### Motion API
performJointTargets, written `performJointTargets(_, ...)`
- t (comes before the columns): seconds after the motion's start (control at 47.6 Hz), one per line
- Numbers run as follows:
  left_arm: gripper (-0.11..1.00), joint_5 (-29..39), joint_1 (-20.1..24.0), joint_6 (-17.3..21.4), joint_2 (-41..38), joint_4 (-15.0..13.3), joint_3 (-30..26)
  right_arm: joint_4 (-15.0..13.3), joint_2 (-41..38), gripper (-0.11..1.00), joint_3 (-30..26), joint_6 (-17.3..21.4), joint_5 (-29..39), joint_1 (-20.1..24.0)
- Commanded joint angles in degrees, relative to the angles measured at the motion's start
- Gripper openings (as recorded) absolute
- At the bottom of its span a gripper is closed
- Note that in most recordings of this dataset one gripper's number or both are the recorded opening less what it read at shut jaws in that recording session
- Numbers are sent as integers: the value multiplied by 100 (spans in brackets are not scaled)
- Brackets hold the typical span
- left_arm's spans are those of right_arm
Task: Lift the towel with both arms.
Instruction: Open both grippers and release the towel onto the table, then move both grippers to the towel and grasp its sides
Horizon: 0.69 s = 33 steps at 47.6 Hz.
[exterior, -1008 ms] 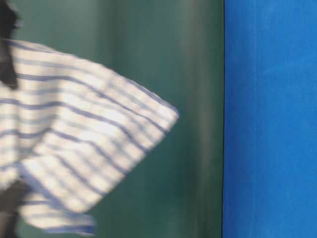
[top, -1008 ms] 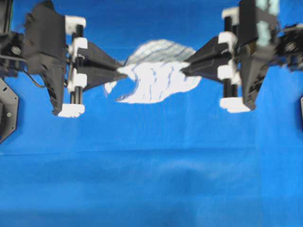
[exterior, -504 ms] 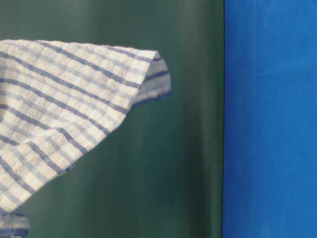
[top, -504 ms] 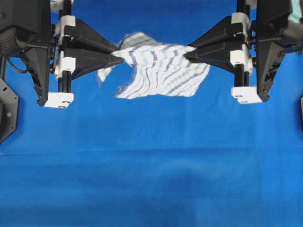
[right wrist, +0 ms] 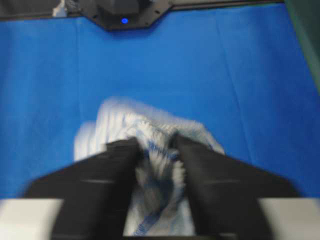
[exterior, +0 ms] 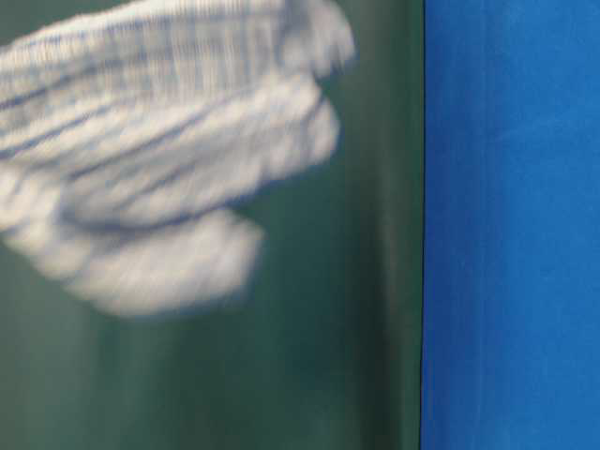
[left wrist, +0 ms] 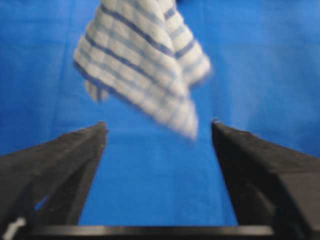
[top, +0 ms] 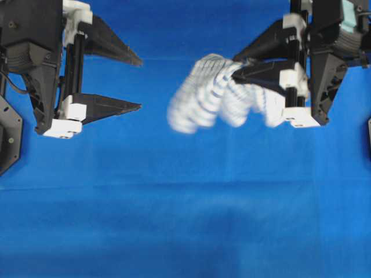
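Note:
The towel (top: 208, 92), white with blue stripes, hangs blurred in the air just left of my right gripper (top: 233, 66). In the right wrist view the gripper (right wrist: 155, 141) has its fingers parted, and a bunch of towel (right wrist: 150, 125) lies between them and spills past the tips. My left gripper (top: 141, 84) stands wide open well to the left of the cloth, touching nothing. From the left wrist the towel (left wrist: 140, 65) dangles ahead of and above the empty gap between the fingers (left wrist: 158, 124). The table-level view shows the smeared towel (exterior: 159, 169).
A plain blue covering (top: 185, 220) spreads over the whole table. A dark green wall (exterior: 375, 281) stands behind the towel in the table-level view. A black arm base (right wrist: 125, 10) sits at the far table edge, and a black mount (top: 8, 133) at the left border.
My left gripper has let go of the towel and opened wide. The right gripper's fingers have parted too. The stretched towel has collapsed and swung toward the right gripper.

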<state>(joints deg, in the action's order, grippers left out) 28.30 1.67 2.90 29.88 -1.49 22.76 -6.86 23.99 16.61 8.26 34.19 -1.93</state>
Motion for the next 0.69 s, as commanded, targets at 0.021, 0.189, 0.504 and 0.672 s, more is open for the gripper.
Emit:
performJointTargets(0.021,90,-62,0,-9,70,0,-44,-123,35,57,-44,53,-26,0)
performJointTargets(0.189,89,-132,0,-18,70,0,70,-193,26,65,26,70,-26,-9)
performJointTargets(0.504,89,-1011,-26,-44,-88,-9,703,-193,18,66,527,246,-88,-9)
performJointTargets(0.672,89,-2004,-79,-62,-554,-9,1213,-185,26,66,1283,519,-325,35)
